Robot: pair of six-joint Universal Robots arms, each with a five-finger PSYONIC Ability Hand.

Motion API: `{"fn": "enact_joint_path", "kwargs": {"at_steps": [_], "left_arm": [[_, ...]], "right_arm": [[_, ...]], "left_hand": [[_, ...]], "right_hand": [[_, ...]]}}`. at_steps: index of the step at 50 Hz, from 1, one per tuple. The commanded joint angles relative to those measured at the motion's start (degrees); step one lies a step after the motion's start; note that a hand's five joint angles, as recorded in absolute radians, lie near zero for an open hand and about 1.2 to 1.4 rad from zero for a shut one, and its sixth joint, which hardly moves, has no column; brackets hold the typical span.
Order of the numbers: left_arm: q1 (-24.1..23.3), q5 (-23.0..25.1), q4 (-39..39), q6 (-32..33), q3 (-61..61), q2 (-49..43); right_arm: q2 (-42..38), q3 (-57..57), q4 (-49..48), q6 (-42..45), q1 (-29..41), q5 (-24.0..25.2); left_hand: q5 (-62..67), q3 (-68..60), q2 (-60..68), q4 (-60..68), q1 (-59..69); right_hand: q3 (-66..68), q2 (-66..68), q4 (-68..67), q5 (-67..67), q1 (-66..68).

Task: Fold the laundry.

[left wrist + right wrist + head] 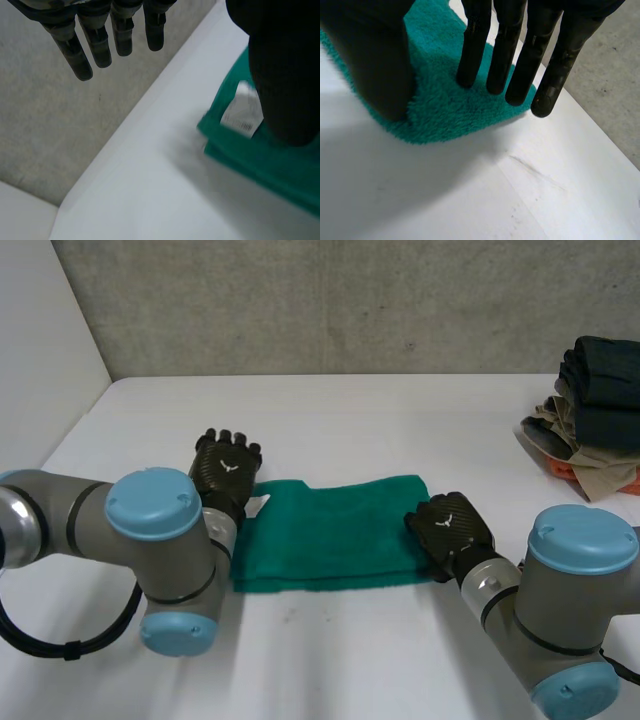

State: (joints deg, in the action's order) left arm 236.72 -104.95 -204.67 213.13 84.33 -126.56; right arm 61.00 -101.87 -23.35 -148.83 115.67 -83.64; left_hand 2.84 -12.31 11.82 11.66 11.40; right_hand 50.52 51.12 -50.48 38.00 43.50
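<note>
A green towel (330, 530) lies folded into a long strip in the middle of the white table (340, 640). My left hand (226, 468) hovers at its left end, fingers (100, 45) straight and spread, holding nothing. Its thumb (285, 75) hangs over the towel's (270, 160) corner, beside a white label (242, 112). My right hand (452, 528) is at the towel's right end. Its straight fingers (512, 55) touch the pile of the towel (450, 110) near the corner, and the thumb (375, 60) rests on the near edge. No cloth is gathered between them.
A pile of dark and beige clothes (595, 410) over something orange sits at the table's far right. A grey wall (330, 300) runs behind the table. The table's left edge (70, 430) slants near my left arm.
</note>
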Motion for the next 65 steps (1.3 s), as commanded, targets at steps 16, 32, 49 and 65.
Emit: {"fn": "enact_joint_path", "kwargs": {"at_steps": [16,32,49,65], "left_arm": [[-0.56,0.18,-0.02,-2.62,12.87,19.42],[1.38,3.87,2.61,-15.46,13.06,20.91],[-7.23,3.34,3.93,-23.11,1.28,12.83],[-9.26,-4.39,13.51,-22.93,0.04,0.35]], "right_arm": [[5.71,6.76,-1.78,30.26,6.66,-6.81],[-2.55,6.42,-5.48,28.52,21.62,13.77],[7.31,18.09,18.49,-20.71,3.95,8.32],[-14.31,37.26,34.07,-13.87,4.13,7.97]], "left_hand": [[-2.8,2.27,-1.78,-1.61,-1.35],[-2.12,1.6,-1.11,-0.94,-0.68],[0.23,-0.76,1.25,1.42,1.67],[-0.61,0.08,0.41,0.58,0.83]], "right_hand": [[29.48,28.88,-29.52,32.0,36.5],[-10.24,-10.84,10.2,-7.72,-3.23],[-40.52,-41.12,40.48,-38.0,-33.5],[-40.52,-41.12,40.48,-38.0,-33.5]]}}
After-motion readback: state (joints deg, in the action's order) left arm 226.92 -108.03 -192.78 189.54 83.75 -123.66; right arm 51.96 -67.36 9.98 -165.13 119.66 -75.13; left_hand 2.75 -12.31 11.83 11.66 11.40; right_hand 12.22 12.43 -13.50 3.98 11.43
